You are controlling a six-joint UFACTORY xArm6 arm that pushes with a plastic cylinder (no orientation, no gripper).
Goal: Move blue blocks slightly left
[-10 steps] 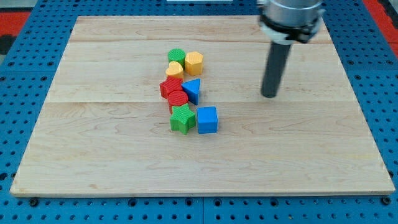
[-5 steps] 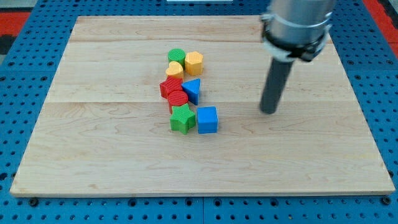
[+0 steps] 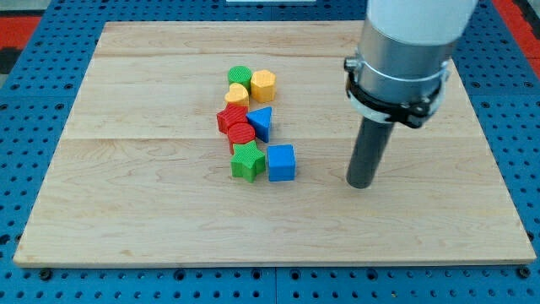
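Observation:
A blue cube [image 3: 281,162] lies near the board's middle, touching a green star block [image 3: 247,160] on its left. A blue triangular block [image 3: 261,122] sits above it, against the red blocks. My tip [image 3: 361,183] rests on the board to the right of the blue cube, about a cube's width and a half away and slightly lower in the view. It touches no block.
A red star block [image 3: 230,117] and a red cylinder [image 3: 241,135] sit left of the blue triangle. A green cylinder [image 3: 240,76], a yellow heart block [image 3: 237,94] and a yellow hexagonal block [image 3: 263,84] cluster above. The wooden board [image 3: 126,169] lies on a blue pegboard.
My tip has moved toward the view's bottom, from level with the blue triangle to just below the blue cube's level. No block has moved.

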